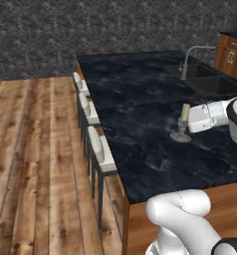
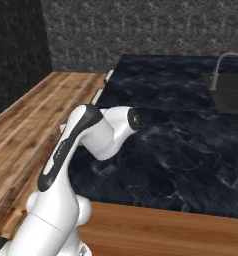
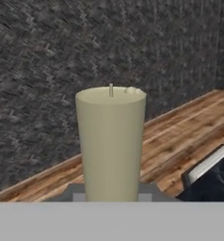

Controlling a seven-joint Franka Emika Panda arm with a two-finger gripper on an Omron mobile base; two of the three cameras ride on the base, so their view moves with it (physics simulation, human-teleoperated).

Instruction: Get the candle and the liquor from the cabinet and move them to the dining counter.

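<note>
Gripper point(image 1: 186, 124) pinches the candle point(image 1: 184, 113), its round base point(image 1: 180, 136) at or just above the dining table point(image 1: 140, 99) beside the sink point(image 1: 215, 82). From the hand view, we see the cream stick point(image 3: 111, 141) upright between the jaws. We judge it light, rigid, top-heavy; holding near the stem seems safest.
</note>
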